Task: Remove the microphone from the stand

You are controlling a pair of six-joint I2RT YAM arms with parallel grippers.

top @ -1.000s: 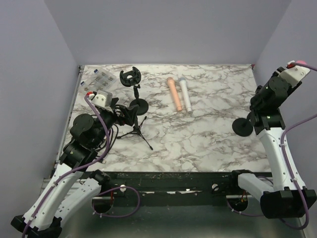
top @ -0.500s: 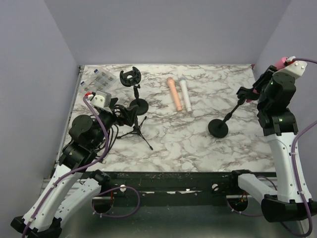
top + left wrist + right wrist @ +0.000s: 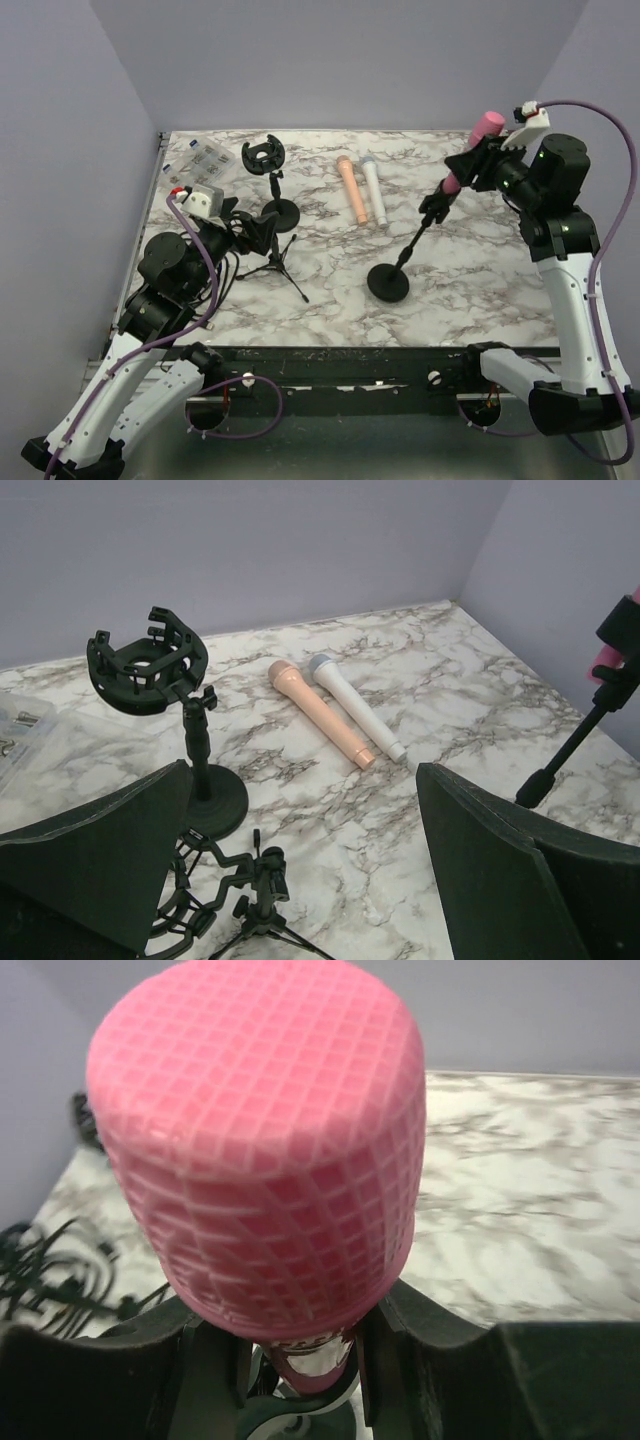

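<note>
The pink microphone (image 3: 485,127) is held aloft at a slant, above and to the rear right of the round base (image 3: 388,284) of its stand (image 3: 412,242), and is judged not yet freed from the clip, since the pole runs down from it at a lean. It is clamped just beneath its head by the jaws of the right gripper (image 3: 308,1348). Because the stand itself is held by nothing, a further pull would likely only drag or lift the whole stand. The base could then swing, topple or be dropped onto the tabletop (image 3: 460,290), or the microphone could be twisted out of the grip. Whether the base rests on the tabletop or hangs just off it cannot be told. Well to the left of the base, the jaws of the left gripper (image 3: 300,790) are spread wide and empty. The grip below the meshed head is shown closest by the right wrist view, where the base is hidden; lean and base together are shown only from the top. The left wrist view adds the peach microphone (image 3: 320,712) and white microphone (image 3: 355,705) lying side by side to the rear left of the base, with a shock mount (image 3: 145,660) and tripod stand (image 3: 262,900) farther left.
</note>
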